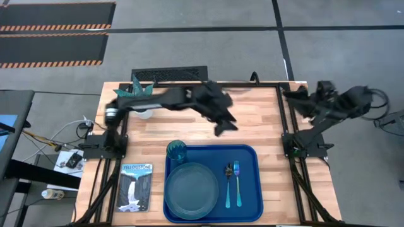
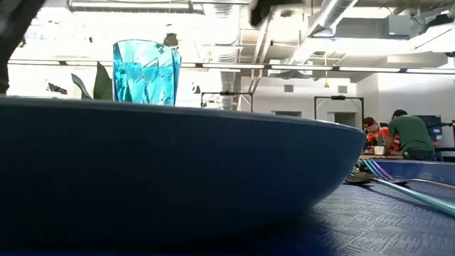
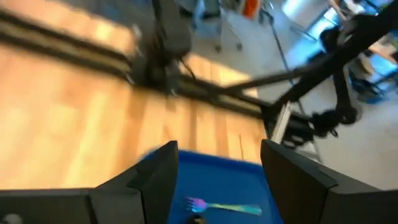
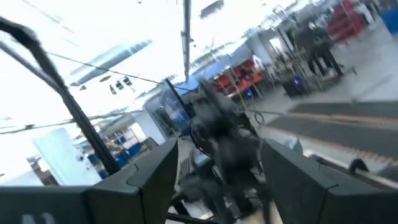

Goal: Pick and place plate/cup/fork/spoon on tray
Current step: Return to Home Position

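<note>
So the wooden table [image 1: 189,120] sits on a grey floor, with hazard-striped mats at about 10 o'clock in the overhead shot. At 6 o'clock is the blue tray [image 1: 246,202], and everything's on it: the plate [image 1: 191,187] in the near left part, the cup [image 1: 176,152] just behind it at the tray's 11 o'clock corner, and the fork [image 1: 237,183] and spoon [image 1: 228,185] side by side at the plate's 3 o'clock. A waterfall booklet [image 1: 137,186] lies just left of the tray.

The left gripper [image 1: 225,124] hangs over bare wood at roughly 12 o'clock from the tray, clear of all the tableware, fingers [image 3: 163,177] spread apart and holding nothing. That arm stretches across from the left post, past a spiky teal plant [image 1: 142,88].

The right gripper [image 1: 297,99] is folded up off the table's right edge at 2 o'clock, also parted and empty.

Way back in the room, people [image 2: 409,135] sit at a desk.
</note>
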You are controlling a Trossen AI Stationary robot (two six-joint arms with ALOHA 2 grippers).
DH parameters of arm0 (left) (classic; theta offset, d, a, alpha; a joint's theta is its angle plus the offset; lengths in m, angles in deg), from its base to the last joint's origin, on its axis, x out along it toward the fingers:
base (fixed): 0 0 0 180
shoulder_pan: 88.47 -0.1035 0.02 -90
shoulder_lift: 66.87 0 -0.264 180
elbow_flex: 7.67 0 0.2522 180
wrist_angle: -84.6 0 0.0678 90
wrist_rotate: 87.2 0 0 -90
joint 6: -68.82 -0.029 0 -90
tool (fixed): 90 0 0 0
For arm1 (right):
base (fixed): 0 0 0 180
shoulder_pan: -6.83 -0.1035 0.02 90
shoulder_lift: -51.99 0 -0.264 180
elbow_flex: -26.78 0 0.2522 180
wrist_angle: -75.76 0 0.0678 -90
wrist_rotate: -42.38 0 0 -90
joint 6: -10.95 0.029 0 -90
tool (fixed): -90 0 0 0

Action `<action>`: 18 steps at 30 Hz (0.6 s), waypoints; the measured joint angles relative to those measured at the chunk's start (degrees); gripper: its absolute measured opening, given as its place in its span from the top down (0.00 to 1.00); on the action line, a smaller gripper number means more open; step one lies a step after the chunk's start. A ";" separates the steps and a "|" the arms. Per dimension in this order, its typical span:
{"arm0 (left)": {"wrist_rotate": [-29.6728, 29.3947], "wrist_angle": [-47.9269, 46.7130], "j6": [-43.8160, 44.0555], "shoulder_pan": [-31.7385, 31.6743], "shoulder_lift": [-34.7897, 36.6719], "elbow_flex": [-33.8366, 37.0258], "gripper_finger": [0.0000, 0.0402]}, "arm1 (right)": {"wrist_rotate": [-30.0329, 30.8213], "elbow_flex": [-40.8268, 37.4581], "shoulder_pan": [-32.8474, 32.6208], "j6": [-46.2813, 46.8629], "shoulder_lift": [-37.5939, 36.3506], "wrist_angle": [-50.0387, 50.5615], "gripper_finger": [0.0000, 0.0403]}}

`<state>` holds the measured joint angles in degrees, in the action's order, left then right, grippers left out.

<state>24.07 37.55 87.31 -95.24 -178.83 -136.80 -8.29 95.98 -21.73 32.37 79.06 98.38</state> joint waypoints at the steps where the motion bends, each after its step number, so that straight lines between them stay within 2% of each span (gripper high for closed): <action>1: -1.48 -1.18 -0.91 -0.35 2.22 -0.02 0.46 | -0.35 0.00 0.05 -1.04 -1.72 1.44 0.37; 4: -8.67 -4.93 -3.93 -1.49 8.20 -0.13 0.46 | 0.49 0.02 0.05 -1.14 -5.79 8.21 0.37; 6: -14.05 -9.59 -2.20 -2.25 12.09 -0.08 0.46 | 2.19 -1.17 0.29 -2.37 -7.46 9.84 0.37; 9: -18.79 -13.00 -6.69 -2.82 18.66 0.26 0.46 | 2.54 -4.88 1.07 -6.74 -10.63 7.01 0.37; 12: -21.28 -12.12 -9.46 -2.62 26.49 1.60 0.46 | 1.50 -10.12 1.39 -9.16 -14.25 1.15 0.37; 15: -22.12 -11.59 -10.59 -2.64 35.01 6.89 0.46 | -2.04 -16.58 1.70 -10.24 -18.85 -4.90 0.37; 18: -22.21 -7.01 -9.71 -2.67 44.42 16.80 0.46 | -2.13 -22.42 1.75 -12.62 -24.15 -11.97 0.37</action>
<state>1.86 30.55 77.61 -97.91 -134.41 -120.00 -10.42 73.56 -19.98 19.75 54.91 86.41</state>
